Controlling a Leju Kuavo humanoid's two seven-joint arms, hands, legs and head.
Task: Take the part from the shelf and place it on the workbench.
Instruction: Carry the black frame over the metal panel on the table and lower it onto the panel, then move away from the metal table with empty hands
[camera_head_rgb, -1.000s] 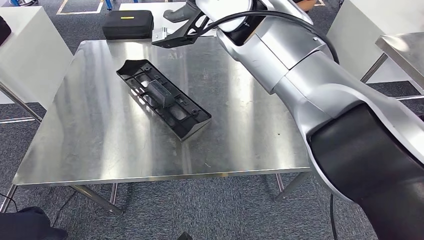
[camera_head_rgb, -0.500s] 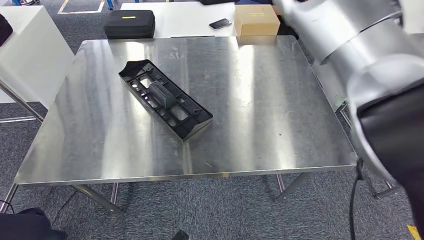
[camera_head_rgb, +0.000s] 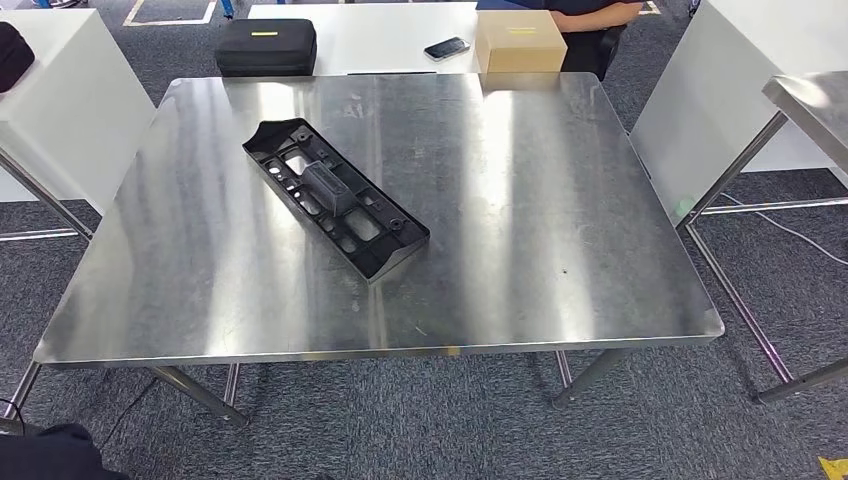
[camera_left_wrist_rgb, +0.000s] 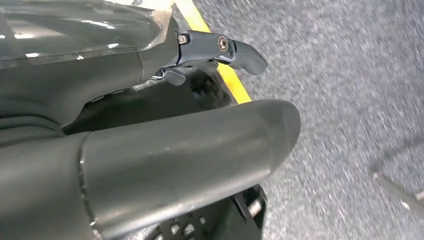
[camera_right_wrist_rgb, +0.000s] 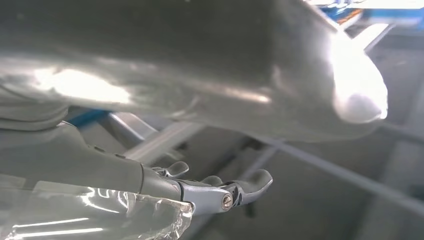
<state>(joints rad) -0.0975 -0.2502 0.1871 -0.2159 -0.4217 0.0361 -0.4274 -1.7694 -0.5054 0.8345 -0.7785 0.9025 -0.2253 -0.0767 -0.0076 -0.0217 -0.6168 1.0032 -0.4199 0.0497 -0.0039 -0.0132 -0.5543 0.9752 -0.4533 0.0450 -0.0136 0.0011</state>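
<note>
- Evidently the long black moulded plastic part (camera_head_rgb: 335, 196) lies flat and diagonal on the bare steel worktop (camera_head_rgb: 520, 200), well in from every edge; I judge it set there as the task's delivery, with nothing touching it.
- Beyond the worktop's far edge a black zipped case (camera_head_rgb: 266, 46), a dark phone (camera_head_rgb: 446, 47) and a tan cardboard box (camera_head_rgb: 519, 40) sit on a white table.
- The left hand (camera_left_wrist_rgb: 215, 55) hangs above grey carpet, fingers spread and holding nothing.
- The right hand (camera_right_wrist_rgb: 220, 192) is likewise empty, its fingers apart in open air.
</note>
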